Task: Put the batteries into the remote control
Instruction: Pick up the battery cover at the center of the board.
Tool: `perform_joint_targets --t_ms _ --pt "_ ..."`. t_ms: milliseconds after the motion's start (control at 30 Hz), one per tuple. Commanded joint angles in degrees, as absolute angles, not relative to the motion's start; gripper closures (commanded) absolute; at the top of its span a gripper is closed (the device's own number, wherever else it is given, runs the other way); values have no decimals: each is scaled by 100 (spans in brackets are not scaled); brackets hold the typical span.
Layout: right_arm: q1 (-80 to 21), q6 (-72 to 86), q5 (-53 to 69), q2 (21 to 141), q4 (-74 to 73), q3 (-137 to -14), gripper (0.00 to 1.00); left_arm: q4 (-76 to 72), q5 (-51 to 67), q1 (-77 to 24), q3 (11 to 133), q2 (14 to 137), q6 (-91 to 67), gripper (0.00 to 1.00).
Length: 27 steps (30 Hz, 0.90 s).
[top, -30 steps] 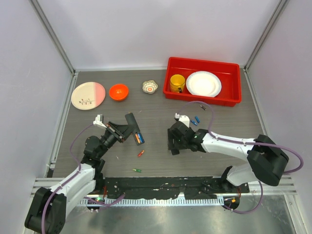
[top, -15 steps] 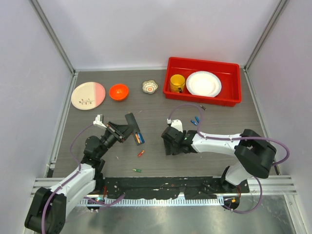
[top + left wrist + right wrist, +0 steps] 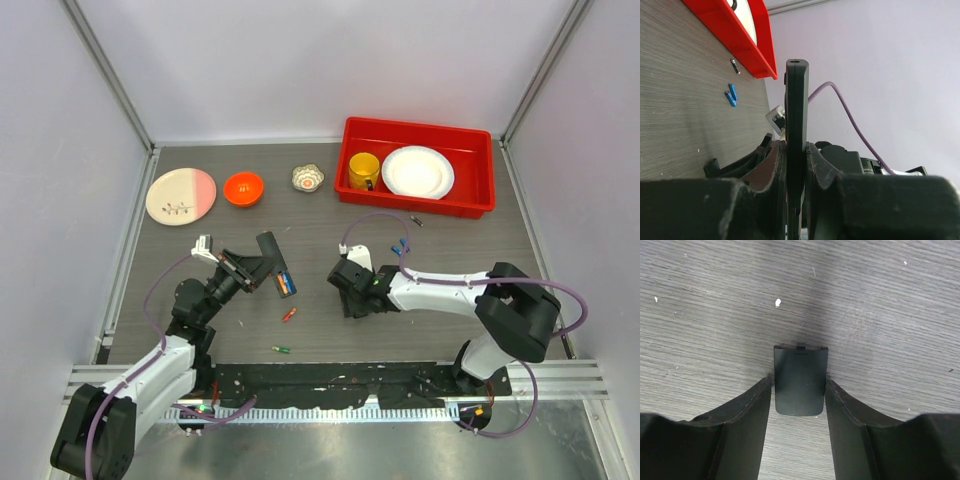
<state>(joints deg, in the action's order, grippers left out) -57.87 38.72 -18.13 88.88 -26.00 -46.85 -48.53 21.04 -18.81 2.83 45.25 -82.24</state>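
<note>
The remote control [image 3: 268, 255] is showing plain blk; the batteries [image 3: 285, 284] in it are reading one orange, one blue. A loose battery [image 3: 289, 314] is looking red-orange, the green battery [image 3: 281, 349] is showing green w/ a paler tip, and the blue pair [image 3: 402, 248] is showing bright blue. The table [image 3: 330, 215] is showing grey-brown w/ fine wood grain & a few white specks. The small flat cover [image 3: 800, 380] is looking matte blk. The bin [image 3: 480, 150] is showing solid red, the mug [image 3: 363, 171] yellow, the round plate [image 3: 417, 172] white. The bowl [image 3: 243, 188] is glowing orange. The left plate [image 3: 181, 196] is showing cream w/ a pink band & small dark marks. The arms [image 3: 450, 292] are showing white w/ blk parts; the cables [image 3: 375, 218] are showing purple.
</note>
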Motion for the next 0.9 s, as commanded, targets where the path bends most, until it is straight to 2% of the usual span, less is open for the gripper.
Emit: perform_joint_targets --t_ms 0,67,267,300,367,567,700,867 --pt "-5889 3718 -1468 9263 -3014 -4632 49 -5080 2127 -1899 167 4509 -8191 100" --pt "-5889 3709 -1433 9343 -3015 -4632 51 -5080 2127 -1907 167 4517 -8191 100" --pt "-5897 3779 -1476 9203 -2997 -4614 73 -5071 2118 -1899 141 4509 -8165 100" --pt "-5889 3805 -1511 9106 -2997 -4623 85 -5071 2109 -1898 141 4526 -8156 100" --pt "-5889 3937 -1652 8634 -3049 -4702 98 -5080 2092 -1907 158 4588 -8139 100" --pt "-5897 3903 -1697 7586 -4040 -5755 99 -5387 2031 -1916 457 5140 -8086 100" --pt "-6003 3674 -1591 7611 -4850 -6826 99 -5853 1785 -1995 650 5536 -8191 100" --pt "-6108 3332 -1354 7716 -5500 -7601 99 -6020 1538 -2196 922 5906 -8121 100"
